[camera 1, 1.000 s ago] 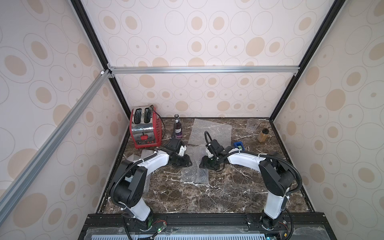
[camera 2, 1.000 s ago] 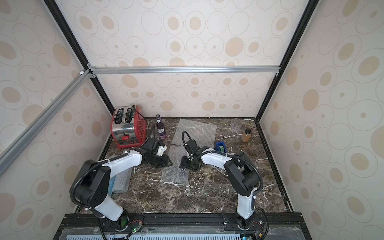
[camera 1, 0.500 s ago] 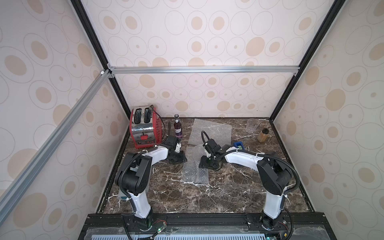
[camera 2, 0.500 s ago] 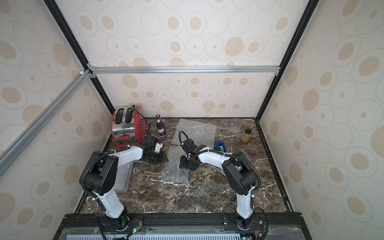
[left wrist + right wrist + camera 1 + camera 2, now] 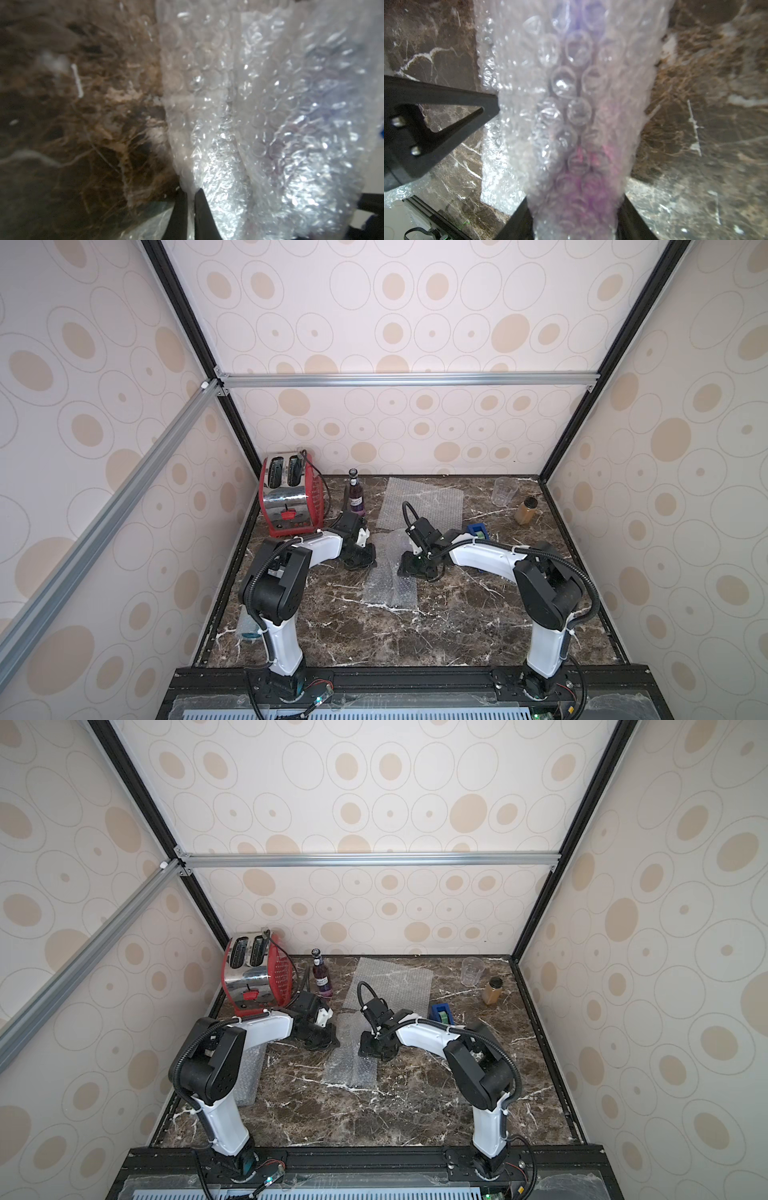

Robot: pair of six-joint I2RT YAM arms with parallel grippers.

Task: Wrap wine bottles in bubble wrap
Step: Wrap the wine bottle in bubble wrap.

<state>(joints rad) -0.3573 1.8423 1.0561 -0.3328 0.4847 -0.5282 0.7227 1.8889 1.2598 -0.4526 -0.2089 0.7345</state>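
Bubble wrap (image 5: 259,114): crumpled, laid over the table.
Left gripper (image 5: 190,207): closed on the wrap's edge.
Table (image 5: 72,124): brown, veined, blurred.

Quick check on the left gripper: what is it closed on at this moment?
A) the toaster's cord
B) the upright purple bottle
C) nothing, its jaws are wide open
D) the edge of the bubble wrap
D: in the left wrist view, the left gripper has its fingertips pinched together on the edge of the bubble wrap.
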